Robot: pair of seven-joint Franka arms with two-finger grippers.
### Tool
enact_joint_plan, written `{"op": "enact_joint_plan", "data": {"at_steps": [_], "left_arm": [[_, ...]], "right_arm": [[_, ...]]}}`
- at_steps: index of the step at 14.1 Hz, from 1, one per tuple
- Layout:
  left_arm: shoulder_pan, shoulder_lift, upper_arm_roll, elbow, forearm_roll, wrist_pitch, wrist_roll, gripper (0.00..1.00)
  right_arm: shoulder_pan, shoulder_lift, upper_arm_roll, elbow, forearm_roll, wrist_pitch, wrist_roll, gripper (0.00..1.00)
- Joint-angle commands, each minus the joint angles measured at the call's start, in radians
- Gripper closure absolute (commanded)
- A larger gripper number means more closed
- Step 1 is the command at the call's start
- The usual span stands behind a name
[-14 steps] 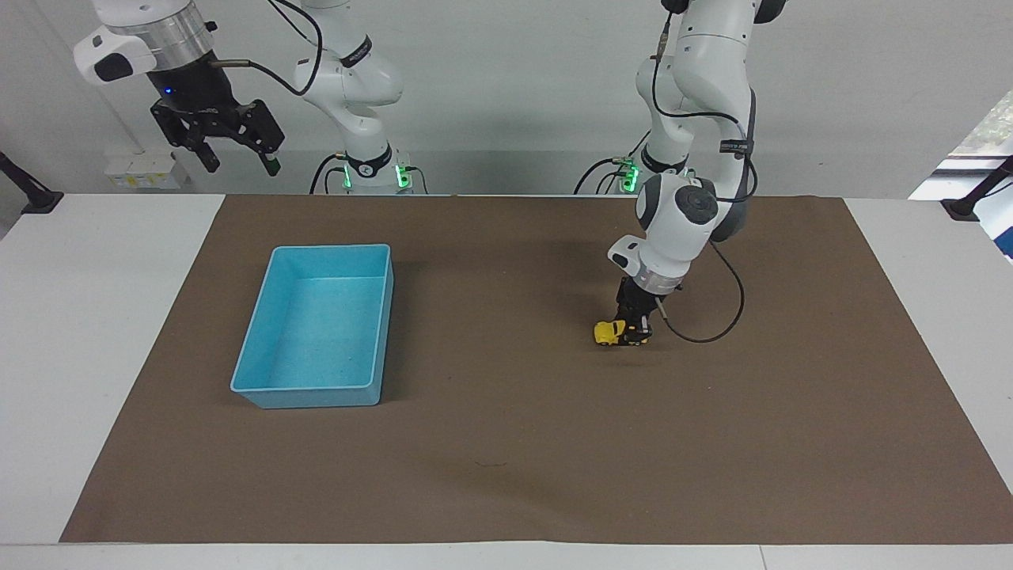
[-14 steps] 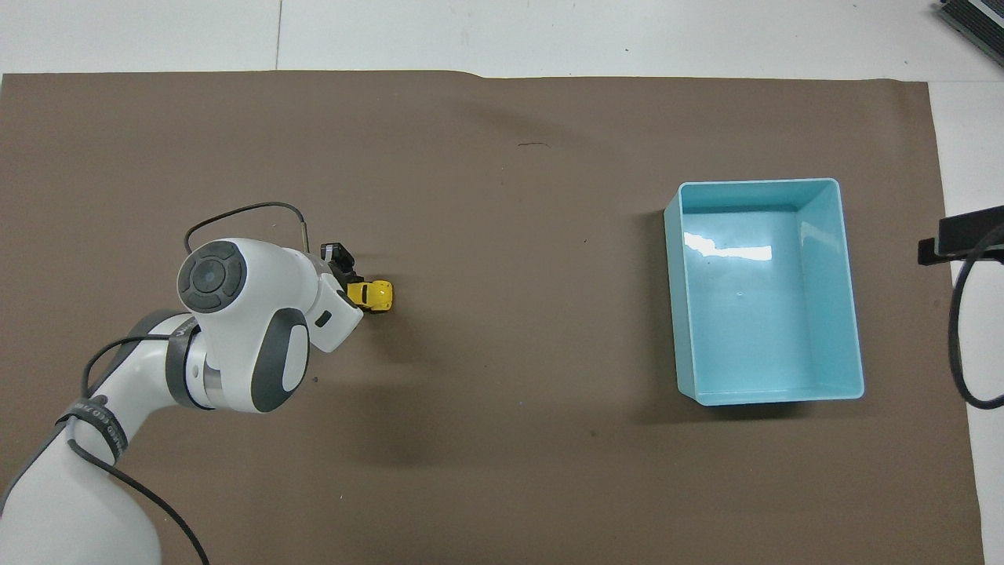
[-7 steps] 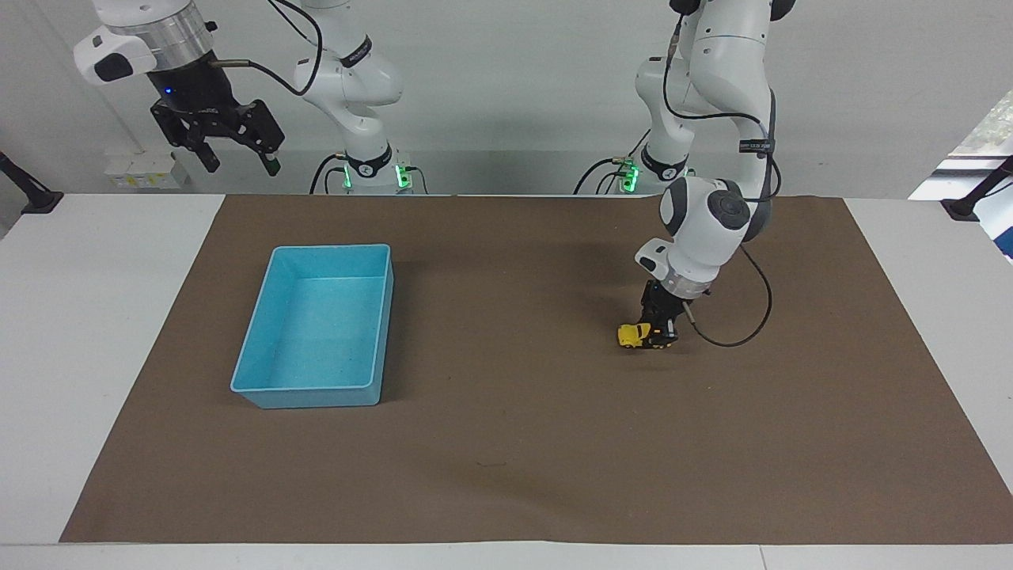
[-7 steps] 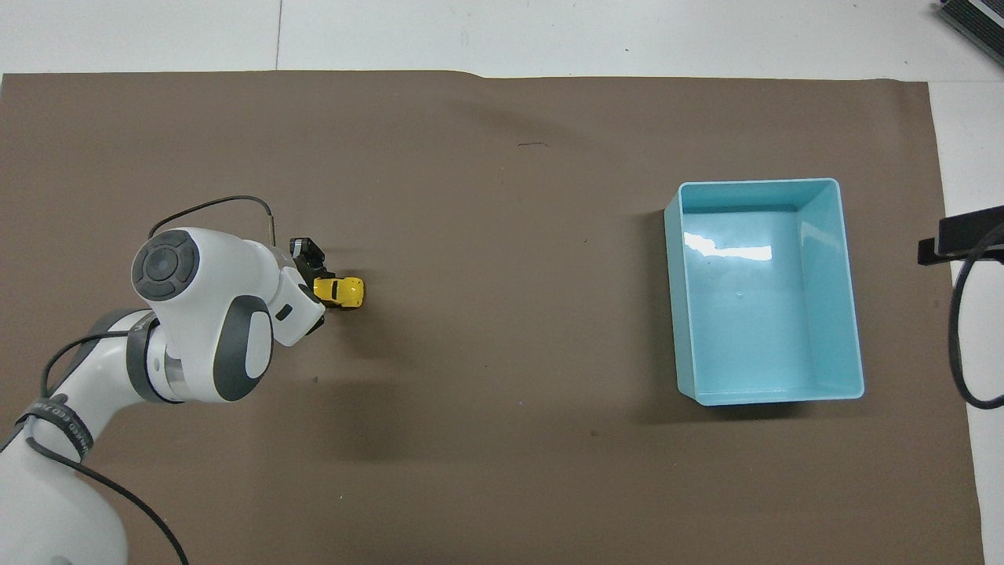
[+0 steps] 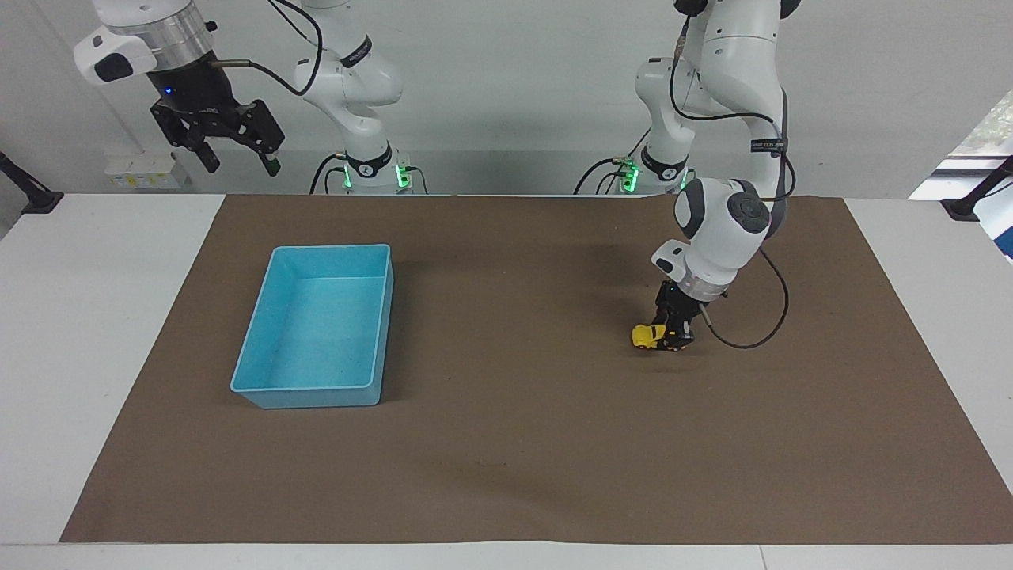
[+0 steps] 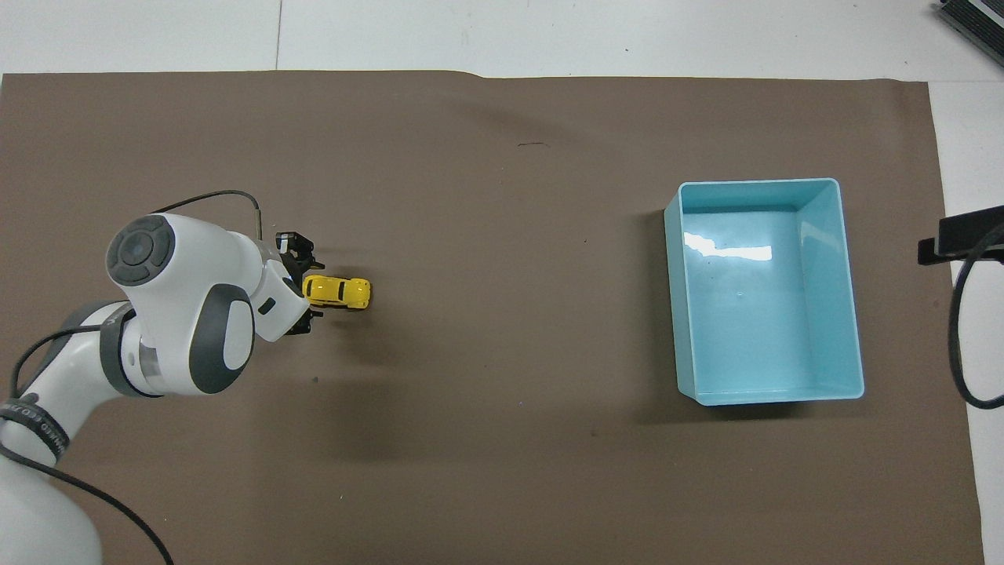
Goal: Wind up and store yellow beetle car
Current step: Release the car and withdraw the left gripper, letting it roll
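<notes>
The yellow beetle car [image 5: 647,337] stands on its wheels on the brown mat, toward the left arm's end of the table; it also shows in the overhead view [image 6: 339,292]. My left gripper [image 5: 673,339] is down at the mat with its fingers on either side of the car's rear end, opening to let go of it [image 6: 311,293]. The car's nose points toward the blue bin [image 5: 316,326], which stands open and empty toward the right arm's end [image 6: 765,290]. My right gripper [image 5: 241,165] waits open and empty, high above the table's edge beyond the bin.
The brown mat [image 5: 506,443] covers most of the white table. A wide stretch of bare mat lies between the car and the bin. A black cable loops from the left arm's wrist [image 5: 752,332].
My left gripper has dragged the car backward along the mat toward the left arm's end, away from the bin. The right arm has not moved.
</notes>
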Motion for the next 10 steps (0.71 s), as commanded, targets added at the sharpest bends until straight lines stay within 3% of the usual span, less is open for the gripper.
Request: {"op": "enact_joint_plan", "data": {"at_steps": [1, 5, 10], "left_arm": [[0.028, -0.104, 0.004, 0.020, -0.004, -0.107, -0.087, 0.00], [0.073, -0.147, 0.012, 0.051, 0.022, -0.113, -0.436, 0.00], [0.111, -0.137, 0.010, 0.216, 0.197, -0.259, -0.956, 0.00]], "right_arm": [[-0.004, -0.015, 0.000, -0.012, 0.023, 0.006, 0.012, 0.00], [-0.003, -0.015, 0.003, -0.012, 0.023, 0.006, 0.015, 0.00], [-0.001, -0.015, 0.011, -0.012, 0.032, 0.006, 0.014, 0.00]]}}
